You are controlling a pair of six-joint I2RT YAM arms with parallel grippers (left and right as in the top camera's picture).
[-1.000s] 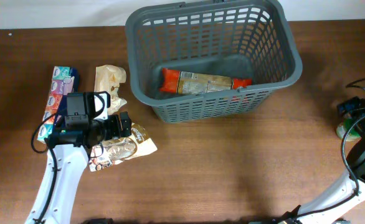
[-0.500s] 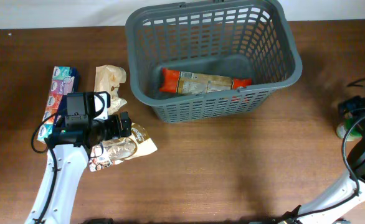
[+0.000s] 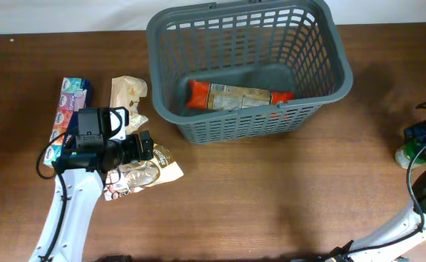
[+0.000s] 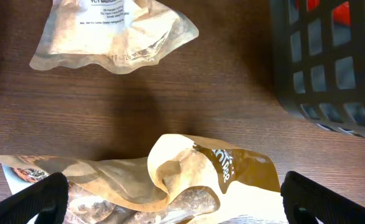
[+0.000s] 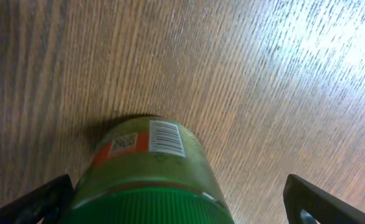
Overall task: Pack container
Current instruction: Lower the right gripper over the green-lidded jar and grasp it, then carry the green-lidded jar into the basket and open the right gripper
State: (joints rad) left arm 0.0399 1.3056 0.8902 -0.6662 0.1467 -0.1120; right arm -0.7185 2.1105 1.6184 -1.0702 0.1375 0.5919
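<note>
Green-lidded jar (image 5: 146, 163); right tool (image 5: 177, 202) has shifted over it.

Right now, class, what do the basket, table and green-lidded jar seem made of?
Basket: probably moulded plastic, matt grey, slotted lattice walls. Table: wood or wood-look laminate; brown grain, soft glare. Jar: glass or plastic, unclear behind its label; ribbed green lid looks plastic.

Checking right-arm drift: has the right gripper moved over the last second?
Yes. In the overhead view the right gripper has shifted slightly down and right, away from the fixed basket, nearer the green-lidded jar.
</note>
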